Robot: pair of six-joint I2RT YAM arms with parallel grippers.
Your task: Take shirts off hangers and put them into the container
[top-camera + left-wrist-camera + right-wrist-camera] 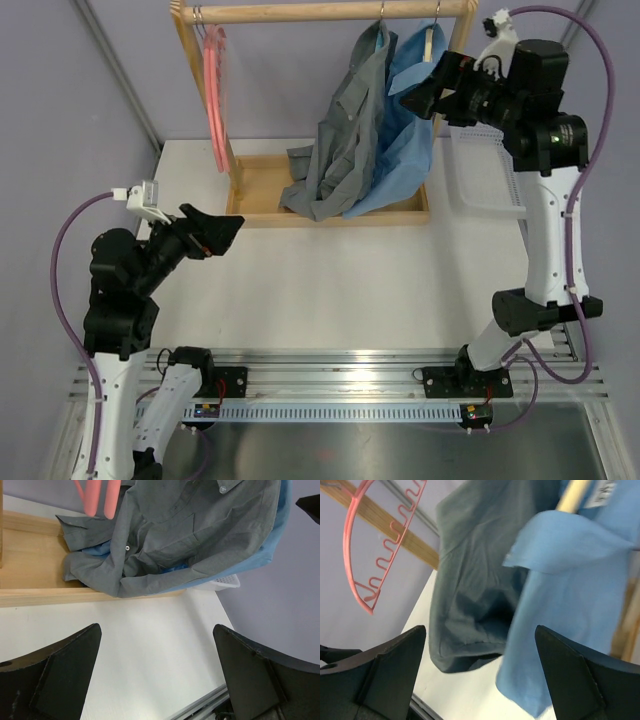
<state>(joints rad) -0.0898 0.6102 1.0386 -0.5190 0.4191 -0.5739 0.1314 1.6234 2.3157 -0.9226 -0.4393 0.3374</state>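
The grey shirt (345,140) is plain dark grey with pale buttons (127,547). The blue shirt (405,120) is plain light blue, with a white label (602,492). The hanger (574,494) inside it is cream. The bare hangers (215,90) are pink. The rack (320,12) and tray (262,180) are light, unpainted wood. The basket (485,185) is white with a lattice pattern. The counter (330,285) is white, and the wall (60,100) is pale lilac. The fingers (65,675) are black and the cables (54,262) purple.
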